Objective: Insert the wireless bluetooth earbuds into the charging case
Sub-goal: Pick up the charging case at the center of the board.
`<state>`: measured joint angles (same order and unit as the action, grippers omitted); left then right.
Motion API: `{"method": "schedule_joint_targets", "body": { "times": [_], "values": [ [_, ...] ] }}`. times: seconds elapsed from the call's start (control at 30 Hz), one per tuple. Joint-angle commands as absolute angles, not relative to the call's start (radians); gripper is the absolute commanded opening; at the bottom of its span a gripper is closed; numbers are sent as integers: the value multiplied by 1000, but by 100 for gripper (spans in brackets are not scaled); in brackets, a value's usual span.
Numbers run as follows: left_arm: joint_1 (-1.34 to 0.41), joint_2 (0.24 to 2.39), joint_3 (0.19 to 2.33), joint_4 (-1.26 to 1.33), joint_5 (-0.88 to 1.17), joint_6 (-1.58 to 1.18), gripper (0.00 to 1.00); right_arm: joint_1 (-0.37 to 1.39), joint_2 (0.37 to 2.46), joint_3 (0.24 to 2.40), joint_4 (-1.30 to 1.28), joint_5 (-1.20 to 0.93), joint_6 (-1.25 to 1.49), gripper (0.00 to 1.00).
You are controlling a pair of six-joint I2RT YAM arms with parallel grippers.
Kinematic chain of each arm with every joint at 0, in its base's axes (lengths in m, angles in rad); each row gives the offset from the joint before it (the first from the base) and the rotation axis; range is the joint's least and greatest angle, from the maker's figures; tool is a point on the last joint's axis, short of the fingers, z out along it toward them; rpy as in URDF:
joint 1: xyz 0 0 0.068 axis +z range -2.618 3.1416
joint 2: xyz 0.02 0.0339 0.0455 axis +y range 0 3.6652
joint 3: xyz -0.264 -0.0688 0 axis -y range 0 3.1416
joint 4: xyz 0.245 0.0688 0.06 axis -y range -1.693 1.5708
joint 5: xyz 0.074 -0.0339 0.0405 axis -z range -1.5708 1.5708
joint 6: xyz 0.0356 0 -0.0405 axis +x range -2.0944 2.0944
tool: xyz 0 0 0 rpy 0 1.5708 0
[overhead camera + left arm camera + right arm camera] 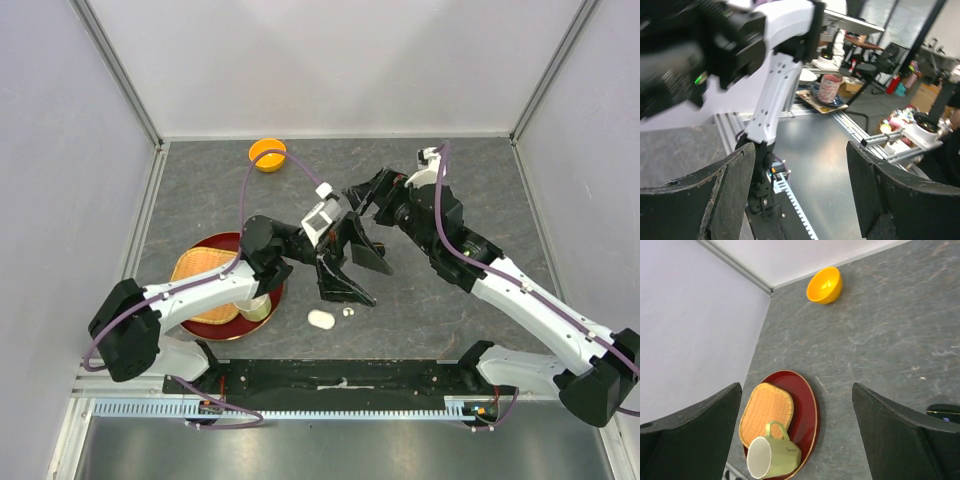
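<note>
A white pebble-shaped charging case lies on the grey table near the front edge. One tiny silvery earbud lies just to its right. No black earbuds or other buds show. My left gripper hovers high above the table, open and empty; its wrist view faces the table's front rail and the room. My right gripper is farther back at the table's middle, open and empty; its wrist view faces the left side of the table. Neither wrist view shows the case or the earbud.
A red plate at the front left holds an orange woven mat and a green mug on its side; they also show in the right wrist view. An orange bowl sits at the back. A dark object is cut off at that view's right edge.
</note>
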<state>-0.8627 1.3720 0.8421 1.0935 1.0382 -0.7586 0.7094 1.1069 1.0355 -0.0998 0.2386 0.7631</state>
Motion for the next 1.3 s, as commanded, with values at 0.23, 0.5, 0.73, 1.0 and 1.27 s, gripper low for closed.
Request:
{"method": "schedule_joint_targets", "body": {
  "times": [0.23,0.5,0.73,1.0,1.27],
  "values": [
    [-969,1532,1107,1049,1187,-762,78,706,1184,1130,6,22,770,98],
    [-1012,1591,1199,1005,1216,-773,77,719,1226,1177,-103,46,678,98],
    [-1042,1664,1279,996,1239,-818,76,719,1235,1151,-49,2,661,98],
    [-1081,1720,1348,973,1269,-836,75,719,1285,1170,-31,-81,647,98],
    [-1077,1651,1279,870,1198,-711,74,718,1229,1180,-100,50,589,98]
  ]
}}
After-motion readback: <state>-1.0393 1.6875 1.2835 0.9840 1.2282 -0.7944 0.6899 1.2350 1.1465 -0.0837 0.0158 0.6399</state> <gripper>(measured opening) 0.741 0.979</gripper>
